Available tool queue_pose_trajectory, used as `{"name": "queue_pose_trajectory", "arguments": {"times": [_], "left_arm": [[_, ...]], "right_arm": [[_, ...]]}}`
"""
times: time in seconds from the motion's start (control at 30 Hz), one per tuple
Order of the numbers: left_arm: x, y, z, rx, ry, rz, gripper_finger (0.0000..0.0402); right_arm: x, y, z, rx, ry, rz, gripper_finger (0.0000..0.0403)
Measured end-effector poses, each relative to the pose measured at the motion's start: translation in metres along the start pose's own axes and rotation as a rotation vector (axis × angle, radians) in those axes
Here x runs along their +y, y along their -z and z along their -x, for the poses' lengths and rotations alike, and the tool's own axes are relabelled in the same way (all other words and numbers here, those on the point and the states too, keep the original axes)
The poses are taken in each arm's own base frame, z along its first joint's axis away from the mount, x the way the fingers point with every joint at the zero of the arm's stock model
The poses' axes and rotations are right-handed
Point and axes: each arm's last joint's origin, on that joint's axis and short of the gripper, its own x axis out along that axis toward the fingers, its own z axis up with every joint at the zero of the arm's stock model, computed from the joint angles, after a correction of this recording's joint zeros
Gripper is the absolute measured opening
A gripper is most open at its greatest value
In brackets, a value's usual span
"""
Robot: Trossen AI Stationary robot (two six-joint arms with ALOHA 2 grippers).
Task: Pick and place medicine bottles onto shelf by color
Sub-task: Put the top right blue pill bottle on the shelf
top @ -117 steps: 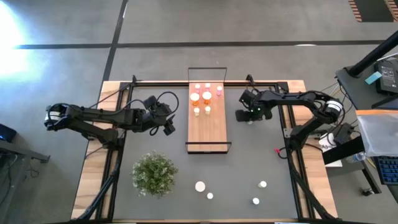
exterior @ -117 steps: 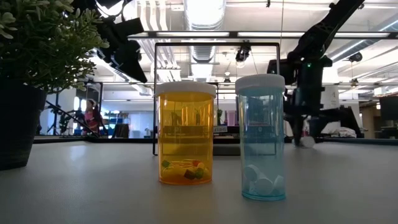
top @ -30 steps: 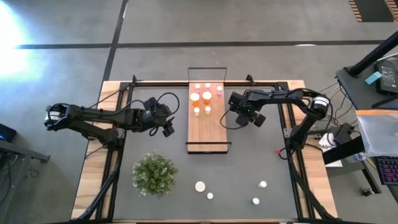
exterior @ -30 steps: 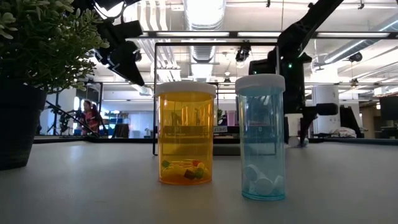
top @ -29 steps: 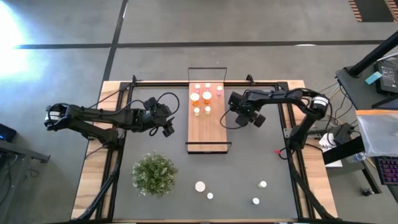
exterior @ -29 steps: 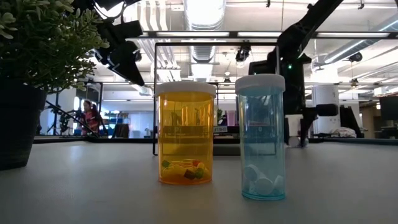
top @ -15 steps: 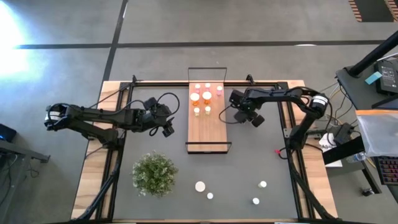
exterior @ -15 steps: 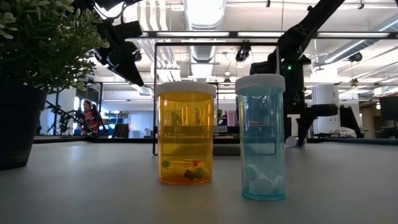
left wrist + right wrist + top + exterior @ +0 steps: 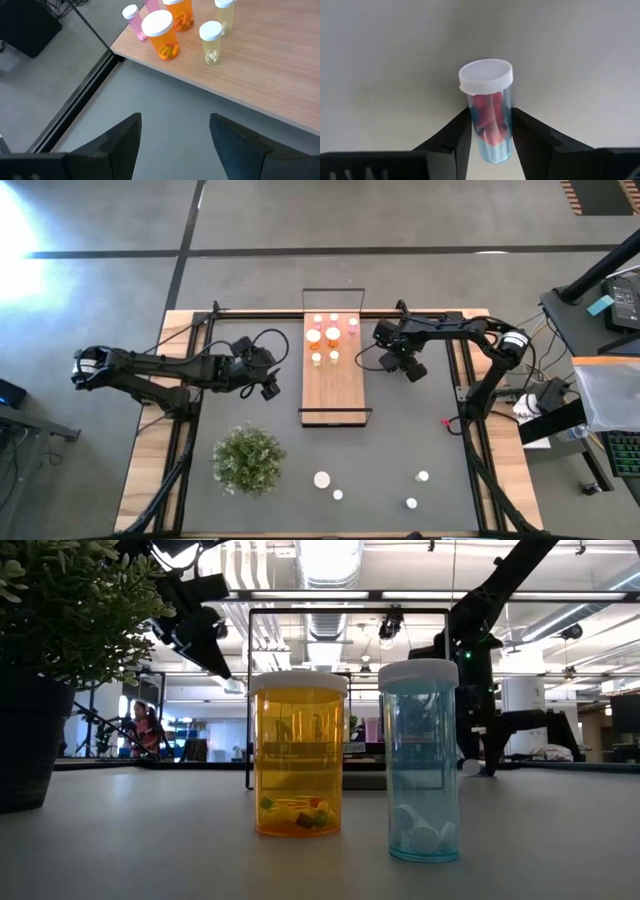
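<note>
My right gripper [image 9: 491,120] points down over the grey mat, just right of the wooden shelf [image 9: 332,385], and is shut on a small bottle [image 9: 490,115] with a white cap and a clear body with pink-red contents. My left gripper [image 9: 175,135] hangs open, with nothing in it, to the left of the shelf [image 9: 260,65]. Several white-capped bottles stand on their bases at the shelf's far end: orange [image 9: 162,35], pale yellow [image 9: 212,42] and pink [image 9: 134,20]. More bottles stand on the mat near the front edge [image 9: 322,479], [image 9: 423,476]. My right gripper pinches the bottle's body [image 9: 492,125] between its two fingers, on opposite sides just below the cap [image 9: 486,76]. The fingers [image 9: 460,130] come from above, pointing down across the bottle. The bottle is on its side; I cannot tell whether it rests on the mat.
A bushy green plant [image 9: 247,460] in a dark pot stands front left. An orange bottle [image 9: 298,755] and a blue one [image 9: 420,760] stand on the mat close to the low camera. A black wire frame [image 9: 333,290] rises at the shelf's far end.
My right gripper has rolled about its own downward line and shifted a little toward the table's far edge, staying beside the shelf's right side.
</note>
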Motion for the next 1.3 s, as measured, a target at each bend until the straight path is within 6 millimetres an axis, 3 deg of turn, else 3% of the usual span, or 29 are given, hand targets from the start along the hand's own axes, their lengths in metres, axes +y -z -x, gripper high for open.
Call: {"name": "queue_pose_trajectory", "arguments": {"times": [0.4,0.77,1.03,1.3], "left_arm": [[0.000,0.000,0.000,0.002,0.000,-0.003,0.0219],[0.000,0.000,0.000,0.003,0.000,-0.004,0.0219],[0.000,0.000,0.000,0.003,0.000,-0.003,0.0219],[0.000,0.000,0.000,0.003,0.000,-0.002,0.0219]], "right_arm": [[-0.001,0.000,0.005,-0.026,0.031,-0.162,0.0096],[0.003,0.006,0.041,-0.122,0.154,-0.342,0.0096],[0.015,0.008,0.069,-0.581,0.323,-0.523,0.0096],[0.039,0.009,0.054,-1.033,0.568,-0.640,0.0096]]}}
